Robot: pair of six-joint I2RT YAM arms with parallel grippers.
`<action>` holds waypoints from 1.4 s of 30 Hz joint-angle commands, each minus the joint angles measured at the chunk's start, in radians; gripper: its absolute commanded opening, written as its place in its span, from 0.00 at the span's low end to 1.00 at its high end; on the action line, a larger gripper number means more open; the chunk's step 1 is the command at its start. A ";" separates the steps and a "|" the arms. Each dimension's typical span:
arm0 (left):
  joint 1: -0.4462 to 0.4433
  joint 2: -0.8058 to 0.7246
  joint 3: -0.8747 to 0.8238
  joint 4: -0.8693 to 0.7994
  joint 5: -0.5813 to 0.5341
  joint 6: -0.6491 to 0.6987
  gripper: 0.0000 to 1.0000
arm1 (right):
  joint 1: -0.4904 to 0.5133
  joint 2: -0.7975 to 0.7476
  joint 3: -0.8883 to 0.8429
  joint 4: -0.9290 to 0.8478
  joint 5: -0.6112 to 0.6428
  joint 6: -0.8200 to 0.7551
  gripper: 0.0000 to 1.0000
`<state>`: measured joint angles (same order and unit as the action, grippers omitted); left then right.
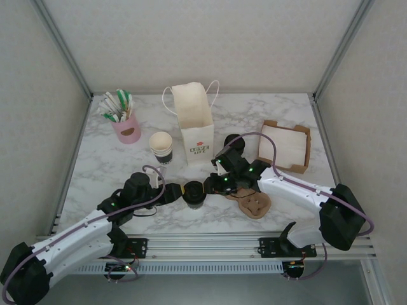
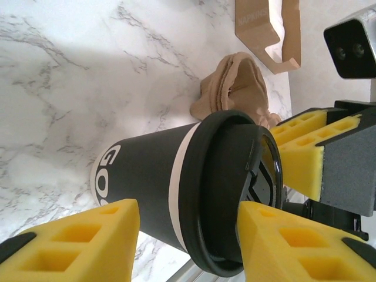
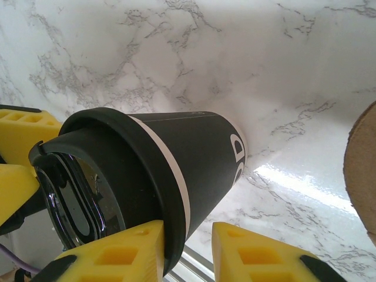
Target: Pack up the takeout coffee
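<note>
Top external: takeout coffee (image 1: pixel 193 194) stands upright on the marble table (image 1: pixel 108 171), in front of the paper bag (image 1: pixel 194 124) and right between the two grippers. The left gripper (image 1: pixel 179 192) is on its left side, the right gripper (image 1: pixel 210 185) on its right. A brown cardboard piece (image 1: pixel 254 204) lies just right of the right gripper, with the napkin box (image 1: pixel 286 147) further back. Left wrist: left jaws are partly open and straddle the cup, one yellow finger by the dark wall, the other by the black lid. Both overlap the cup's outline, so I can't tell if they're actually pressing. Right wrist: right jaws stand narrow, straddling the lid rim. One finger is against the lid, and a sliver of table shows between the other finger and the cup wall. Can't tell if that's a real grip.
</note>
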<state>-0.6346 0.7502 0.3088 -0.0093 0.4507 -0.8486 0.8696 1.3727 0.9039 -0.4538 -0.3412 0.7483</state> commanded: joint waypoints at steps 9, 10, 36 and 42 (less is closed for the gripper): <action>0.050 -0.041 0.017 -0.050 -0.005 0.019 0.44 | 0.017 0.038 0.029 -0.054 0.027 -0.006 0.26; 0.052 -0.035 0.013 -0.043 0.002 0.019 0.43 | 0.019 0.039 0.032 -0.054 0.027 -0.007 0.26; 0.052 -0.002 -0.013 -0.048 0.060 0.014 0.40 | 0.026 0.162 0.187 -0.099 0.088 -0.061 0.26; 0.052 -0.015 -0.001 -0.079 0.051 0.025 0.46 | 0.025 0.099 0.172 -0.130 0.116 -0.048 0.30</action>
<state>-0.5789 0.7467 0.2943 -0.0608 0.4751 -0.8402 0.8841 1.5051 1.0756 -0.5591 -0.2615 0.6918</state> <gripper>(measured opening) 0.458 0.299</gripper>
